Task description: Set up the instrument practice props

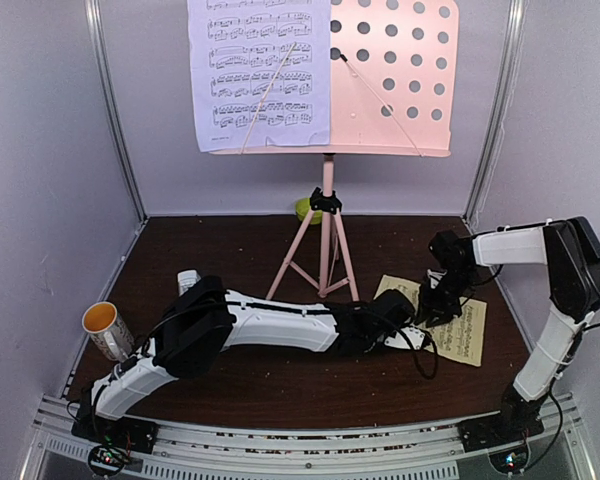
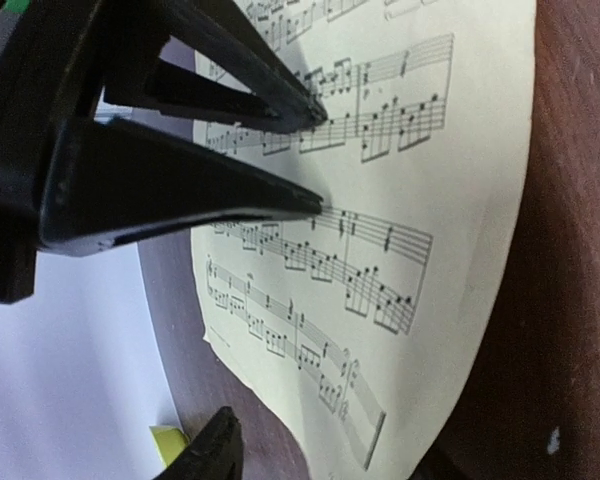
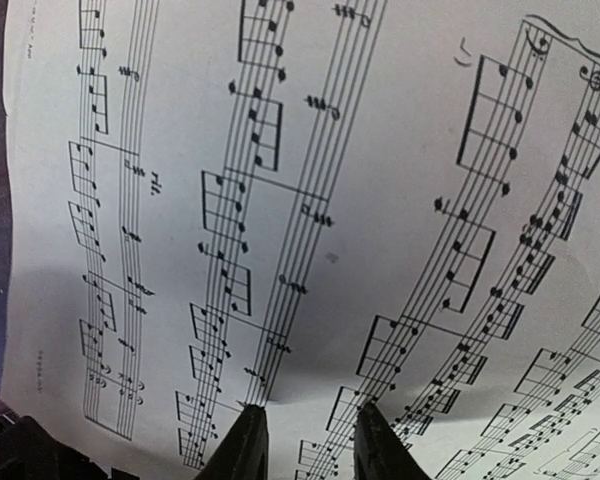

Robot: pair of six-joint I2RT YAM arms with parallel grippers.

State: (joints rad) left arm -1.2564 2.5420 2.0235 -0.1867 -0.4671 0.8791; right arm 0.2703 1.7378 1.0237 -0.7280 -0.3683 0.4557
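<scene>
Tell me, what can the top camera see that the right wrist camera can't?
Only the top camera shows the pink music stand with the lavender page on it, and the white mug. Only the right wrist camera shows the printed notes up close, with the tips of the right gripper on the paper. Both show the pale-yellow page lying on the table.
</scene>
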